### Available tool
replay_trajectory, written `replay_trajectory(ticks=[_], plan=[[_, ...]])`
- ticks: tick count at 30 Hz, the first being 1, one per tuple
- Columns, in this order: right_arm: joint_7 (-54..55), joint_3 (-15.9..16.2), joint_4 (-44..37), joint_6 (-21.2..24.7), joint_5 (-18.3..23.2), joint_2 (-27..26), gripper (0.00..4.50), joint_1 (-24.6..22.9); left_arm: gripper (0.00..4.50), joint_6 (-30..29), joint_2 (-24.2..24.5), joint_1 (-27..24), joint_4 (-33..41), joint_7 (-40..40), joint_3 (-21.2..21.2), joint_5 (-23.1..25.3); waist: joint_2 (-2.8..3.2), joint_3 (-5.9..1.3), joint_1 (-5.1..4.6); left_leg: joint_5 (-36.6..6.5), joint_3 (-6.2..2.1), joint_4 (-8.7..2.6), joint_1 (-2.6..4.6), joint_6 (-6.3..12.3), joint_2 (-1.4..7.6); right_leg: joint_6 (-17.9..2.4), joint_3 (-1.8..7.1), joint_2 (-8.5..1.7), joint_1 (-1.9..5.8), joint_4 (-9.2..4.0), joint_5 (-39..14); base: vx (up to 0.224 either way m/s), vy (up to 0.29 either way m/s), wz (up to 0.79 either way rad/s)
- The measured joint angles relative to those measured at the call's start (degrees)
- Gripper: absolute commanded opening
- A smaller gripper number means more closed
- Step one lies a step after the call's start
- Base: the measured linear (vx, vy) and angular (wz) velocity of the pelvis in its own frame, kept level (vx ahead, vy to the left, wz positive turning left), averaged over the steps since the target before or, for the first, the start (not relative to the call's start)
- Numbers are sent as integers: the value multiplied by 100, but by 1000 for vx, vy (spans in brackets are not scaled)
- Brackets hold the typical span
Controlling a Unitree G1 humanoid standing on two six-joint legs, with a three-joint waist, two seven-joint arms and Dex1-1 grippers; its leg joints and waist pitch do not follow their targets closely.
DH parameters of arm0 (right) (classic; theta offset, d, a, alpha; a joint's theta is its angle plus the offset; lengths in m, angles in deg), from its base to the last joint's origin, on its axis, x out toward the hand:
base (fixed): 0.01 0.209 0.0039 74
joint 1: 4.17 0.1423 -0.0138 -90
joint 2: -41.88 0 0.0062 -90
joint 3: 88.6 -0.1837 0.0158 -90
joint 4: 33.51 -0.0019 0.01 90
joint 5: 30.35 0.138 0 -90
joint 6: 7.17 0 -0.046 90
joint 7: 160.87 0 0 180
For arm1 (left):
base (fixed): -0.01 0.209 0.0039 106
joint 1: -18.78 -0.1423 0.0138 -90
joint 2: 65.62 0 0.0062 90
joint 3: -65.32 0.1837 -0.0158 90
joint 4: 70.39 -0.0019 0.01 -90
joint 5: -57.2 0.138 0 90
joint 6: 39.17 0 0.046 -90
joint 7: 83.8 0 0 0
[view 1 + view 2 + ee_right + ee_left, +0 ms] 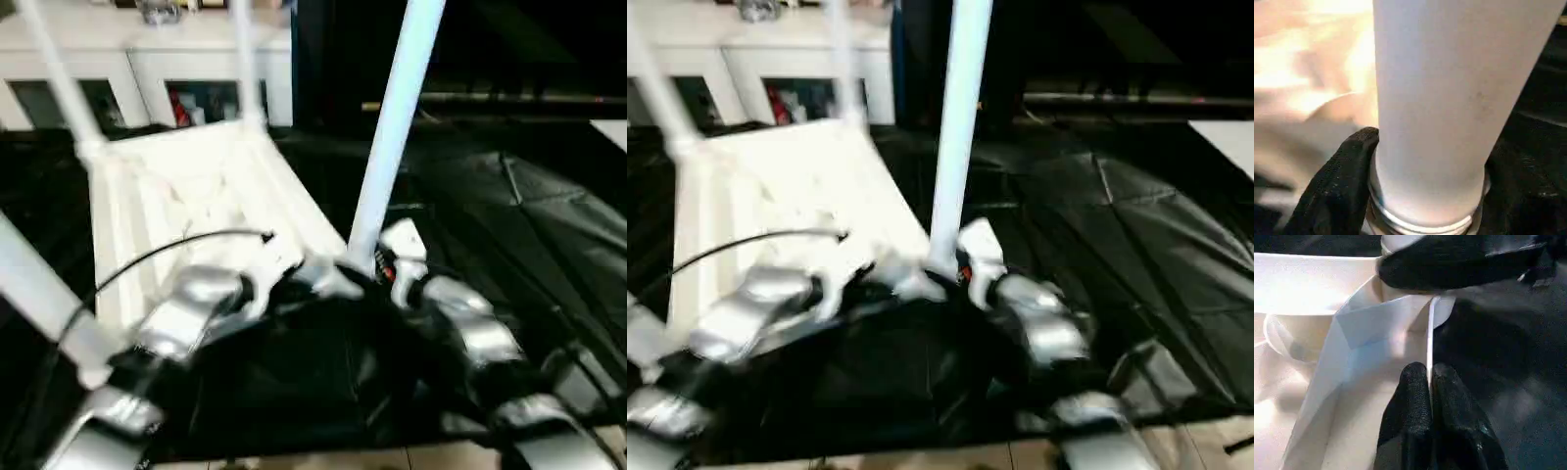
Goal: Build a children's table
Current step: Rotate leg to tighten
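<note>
The children's table lies upside down: its white tabletop (196, 186) shows the ribbed underside. Legs rise from the far corners (59, 83) (245, 59) and the near left corner (39, 294). Another white leg (392, 127) stands tilted at the near right corner. My right gripper (377, 269) is shut on its base, with black fingers (1337, 186) on either side just above a metal ring (1425, 223). My left gripper (1429, 374) is shut on the tabletop's thin rim (1431, 333) right beside that corner socket.
A white cabinet (147, 69) with glass doors stands behind the table. A black sheet (509, 215) covers the work table under it and to the right. A black cable (157, 255) arcs over my left forearm. Tiled floor (323, 458) shows at the near edge.
</note>
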Motion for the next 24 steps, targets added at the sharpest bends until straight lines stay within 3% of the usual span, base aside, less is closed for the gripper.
replay_trajectory(ticks=[3, 9, 11, 15, 20, 24], plan=[[606, 6, 187, -4, -201, -139, 274, 150, 0, -68, -210, 110, -123, 321, 12, 97, 1, -5, -1, -1, 0, -5, -3, 1, -2, 0, -2, 0, 13, -42, 0, 0, 0, 0], [637, -67, 410, -165, -199, -213, 274, 245, 0, -64, -343, 138, -161, 449, 16, 229, -8, -18, 5, -2, 2, -7, -2, 3, -12, -1, 4, -8, 19, -47, 1, 0, 0, 0], [544, -138, 412, -201, -138, -221, 330, 243, 0, -61, -340, 138, -159, 443, 16, 230, -8, -18, 8, -2, 2, -12, -2, 3, -12, -1, 3, -8, 19, -46, 2, 0, 0, 0], [97, -270, 406, -303, 83, -121, 378, 214, 0, -2, -241, 137, -148, 338, 53, 229, -8, -17, 17, -1, 4, -28, -3, 3, -12, -4, 0, -8, 15, -44, 6, 0, 0, 0], [-1161, -88, -192, -212, 272, 343, 390, -55, 0, 158, 74, -23, 135, -150, 137, 216, -7, -18, 34, -1, 7, -52, -6, 2, -11, -6, 0, -8, 14, -40, 41, 0, 0, 0], [-2813, 328, -1271, 26, 463, 1225, 390, -561, 0, 500, 614, -365, 583, -991, 244, 42, -7, -19, 152, -1, 8, -87, -10, 1, -1, -6, -3, 4, 12, -38, 42, 13, -4, 1]])
